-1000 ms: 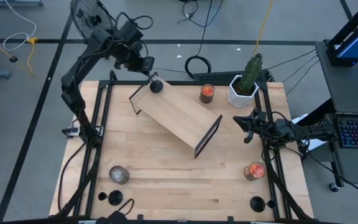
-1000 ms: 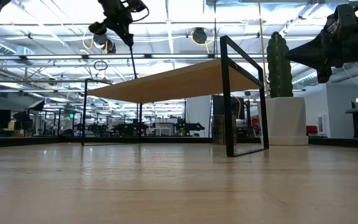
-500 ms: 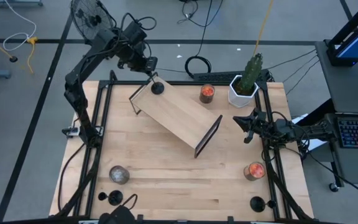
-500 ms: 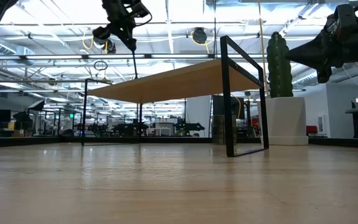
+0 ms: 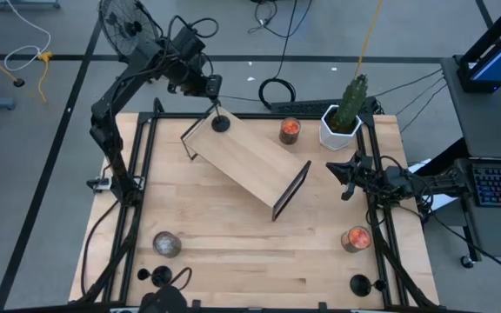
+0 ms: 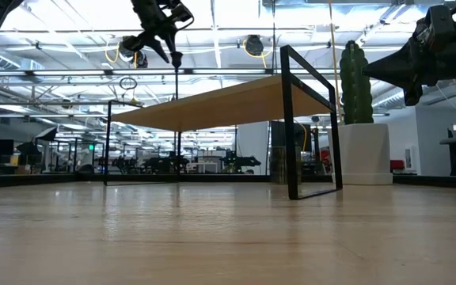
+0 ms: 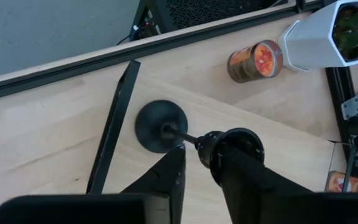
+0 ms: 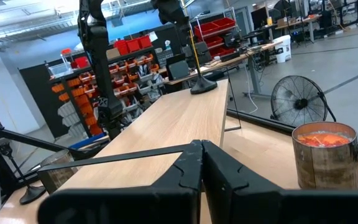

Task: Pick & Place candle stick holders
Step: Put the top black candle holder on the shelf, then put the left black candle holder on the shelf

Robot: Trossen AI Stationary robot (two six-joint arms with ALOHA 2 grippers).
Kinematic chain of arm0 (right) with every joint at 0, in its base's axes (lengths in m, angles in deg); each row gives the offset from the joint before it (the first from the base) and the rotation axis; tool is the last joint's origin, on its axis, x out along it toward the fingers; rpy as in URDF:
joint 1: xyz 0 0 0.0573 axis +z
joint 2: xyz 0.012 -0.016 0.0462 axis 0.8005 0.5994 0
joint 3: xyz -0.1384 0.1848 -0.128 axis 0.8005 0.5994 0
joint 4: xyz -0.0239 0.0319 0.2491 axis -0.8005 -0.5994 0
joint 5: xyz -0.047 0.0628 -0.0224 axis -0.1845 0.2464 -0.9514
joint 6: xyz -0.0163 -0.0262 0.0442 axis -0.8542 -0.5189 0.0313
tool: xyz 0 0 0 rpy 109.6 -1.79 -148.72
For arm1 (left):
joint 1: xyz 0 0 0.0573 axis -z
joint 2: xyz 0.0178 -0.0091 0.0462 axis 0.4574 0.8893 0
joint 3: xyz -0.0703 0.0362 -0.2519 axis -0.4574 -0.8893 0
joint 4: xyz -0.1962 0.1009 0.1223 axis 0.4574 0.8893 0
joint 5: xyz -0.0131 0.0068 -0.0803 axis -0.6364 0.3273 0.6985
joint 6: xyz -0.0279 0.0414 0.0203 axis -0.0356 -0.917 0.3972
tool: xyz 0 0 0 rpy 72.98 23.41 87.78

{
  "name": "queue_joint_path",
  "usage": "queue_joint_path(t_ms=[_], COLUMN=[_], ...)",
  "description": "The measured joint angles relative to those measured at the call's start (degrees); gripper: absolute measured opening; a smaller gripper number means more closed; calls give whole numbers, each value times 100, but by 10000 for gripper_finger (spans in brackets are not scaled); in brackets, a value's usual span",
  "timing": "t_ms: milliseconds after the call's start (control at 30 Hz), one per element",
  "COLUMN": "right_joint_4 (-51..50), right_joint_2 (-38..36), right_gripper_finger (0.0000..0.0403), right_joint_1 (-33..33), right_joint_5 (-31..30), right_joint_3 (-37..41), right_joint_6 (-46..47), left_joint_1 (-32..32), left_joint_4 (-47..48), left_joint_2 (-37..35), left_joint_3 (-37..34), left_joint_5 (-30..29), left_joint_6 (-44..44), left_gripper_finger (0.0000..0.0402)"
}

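Both arms I operate are matte black throughout, built of slim tubular links joined by chunkier rounded joint housings. The left arm (image 5: 116, 104) rises from the wooden shelf's (image 5: 246, 156) far-left side, with a boxy black camera block at its wrist and black cables along its links. The right arm (image 5: 398, 183), to the shelf's right, trails thin dark cables. Each ends in two flat, tapering black fingers (image 7: 166, 180).

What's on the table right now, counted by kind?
Wooden shelf: 1
Candle stick holders: 3 clear; the small dark spots beside the two near ones are too small to tell
Jar candles: 3
White pot with cactus: 1
Total: 8
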Motion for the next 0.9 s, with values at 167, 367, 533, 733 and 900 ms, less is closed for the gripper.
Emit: queue_joint_path(t_ms=[167, 367, 533, 733, 900], right_joint_4=[2, 0, 2, 2, 2], right_joint_2=[0, 0, 0, 0, 0], right_gripper_finger=[4, 4, 4, 4, 4], right_joint_1=[2, 1, 0, 2, 2], right_joint_5=[0, 0, 0, 0, 0], right_joint_3=[0, 0, 0, 0, 0], right_joint_6=[0, 2, 2, 2, 2], left_joint_1=[-38, -155, -221, 107, 671], left_joint_4=[-106, -204, -200, -156, 33], left_joint_2=[-47, -275, -673, -1356, -1882], left_joint_3=[-2, -2, -2, -2, -2], left_joint_5=[135, 605, 1217, 1676, 1582], left_joint_6=[-22, -107, -184, -296, -298], left_gripper_finger=[123, 135, 136, 136, 136])
